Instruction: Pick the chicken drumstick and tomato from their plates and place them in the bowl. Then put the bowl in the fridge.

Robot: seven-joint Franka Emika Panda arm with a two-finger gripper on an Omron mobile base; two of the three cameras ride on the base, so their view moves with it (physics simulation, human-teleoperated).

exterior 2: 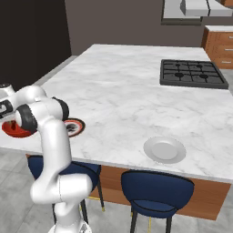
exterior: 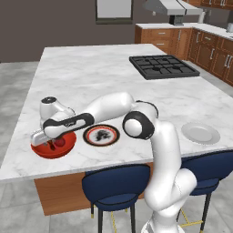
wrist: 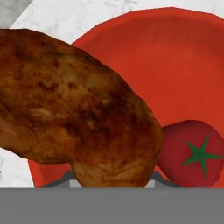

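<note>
The glossy red bowl (exterior: pixel 69 146) (exterior 2: pixel 12 132) (wrist: pixel 175 65) sits near the island's front left edge. My gripper (exterior: pixel 45 139) (wrist: pixel 111 180) hangs just over the bowl, shut on the reddish-brown chicken drumstick (wrist: pixel 78 109), which hides most of both fingers. The tomato (exterior: pixel 59 142) (wrist: pixel 192 151) lies inside the bowl, stem spot up, beside the drumstick. To the right of the bowl is the dark-rimmed plate (exterior: pixel 86 135) (exterior 2: pixel 76 127) with nothing on it. The pale plate (exterior: pixel 200 133) (exterior 2: pixel 164 149) lies bare further right. The fridge is out of view.
A black cooktop (exterior: pixel 163 66) (exterior 2: pixel 192 73) is set into the far right of the marble island (exterior: pixel 91 77). Blue stools (exterior: pixel 116 184) (exterior 2: pixel 157 191) stand under the island's front edge. Wooden cabinets (exterior: pixel 205 45) line the back right wall.
</note>
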